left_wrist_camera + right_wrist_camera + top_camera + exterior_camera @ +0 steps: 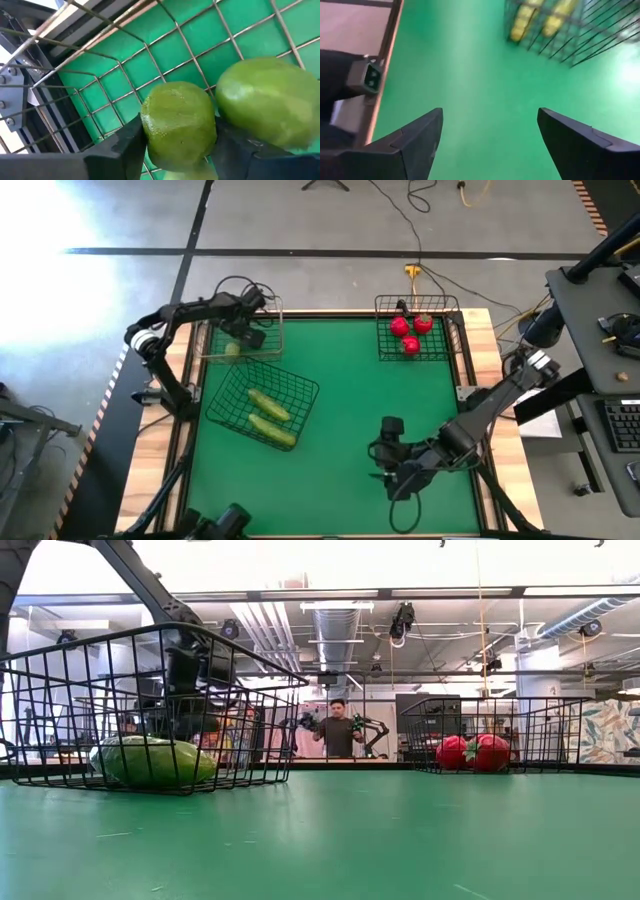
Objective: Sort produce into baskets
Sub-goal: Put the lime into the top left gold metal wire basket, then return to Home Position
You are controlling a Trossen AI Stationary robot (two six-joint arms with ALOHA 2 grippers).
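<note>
My left gripper (pixel 240 340) reaches into the tan wire basket (pixel 268 320) at the table's far left and is partly open at a yellow-green lime (pixel 178 122). A second lime (pixel 267 107) lies on the basket's wire floor right beside it. A black basket (pixel 262 405) nearer the middle holds two light-green cucumbers (pixel 270 418); one shows in the low view (pixel 150 760). Another black basket (pixel 443 330) at the far right holds three red tomatoes (pixel 410 332). My right gripper (pixel 385 465) is open and empty, well above the mat near the front right. My left gripper is opening, with its two fingers close to the lime. The fingers come from above, slanting down into the basket.
The green mat (pixel 350 410) is bare between the baskets. The cucumber basket stands turned at an angle. A person (pixel 338 730) stands far behind the table. Wooden table borders (pixel 485 380) edge the mat.
</note>
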